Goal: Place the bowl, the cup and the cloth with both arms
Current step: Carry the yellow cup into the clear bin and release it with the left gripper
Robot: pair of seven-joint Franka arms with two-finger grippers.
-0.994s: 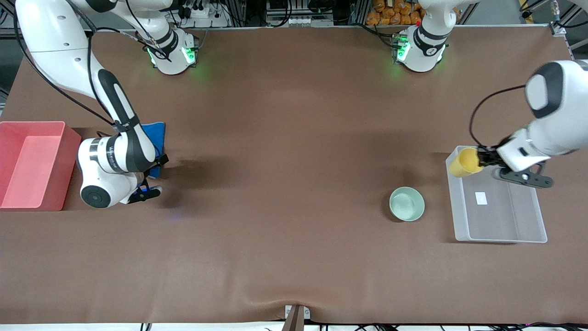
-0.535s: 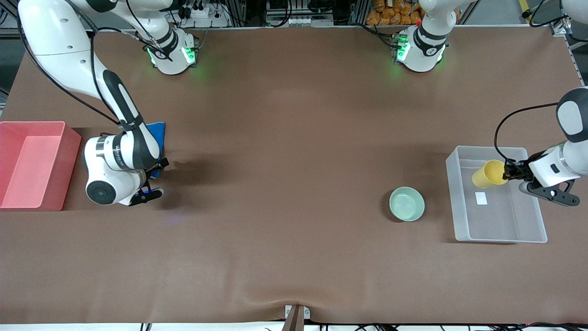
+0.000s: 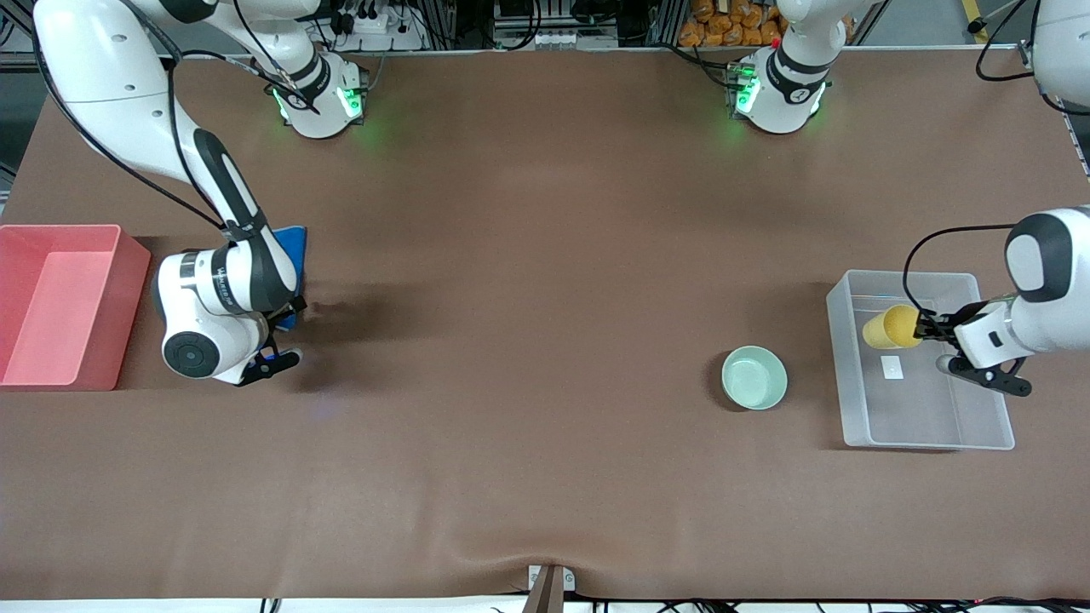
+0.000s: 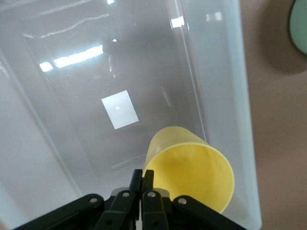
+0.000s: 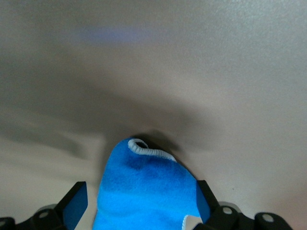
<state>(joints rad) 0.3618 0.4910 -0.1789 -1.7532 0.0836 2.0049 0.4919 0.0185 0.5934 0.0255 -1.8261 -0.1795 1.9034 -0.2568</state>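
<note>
The cup [image 3: 890, 328], a plain yellow tumbler without a handle, is held tipped on its side by the left claw [image 3: 926, 329], whose fingers [image 4: 144, 184] are pinched shut on the rim wall; its open mouth [image 4: 192, 175] is seen in the left wrist view as a smooth, bare yellow interior. The cup is carried over a clear plastic bin [image 3: 988, 430] that stands at the left arm's end of the worktop [image 3: 545, 255], and a small white label [image 3: 892, 367] is seen on the bin's floor at about six o'clock from the cup in the front view. The bowl [image 3: 754, 378], small, round, shallow and pale mint green, rests on the worktop just beside the bin, toward the right arm's end. The cloth [image 5: 144, 191], bright blue and soft with a thin pale trim along its edge, is between the right claw's open fingers [image 5: 76, 206]; a blue corner [image 3: 294, 243] shows past the right arm's wrist in the front view. The cloth rests on the worktop just beside a red bin [image 3: 128, 255] at the right arm's end, at about three o'clock from that bin.
</note>
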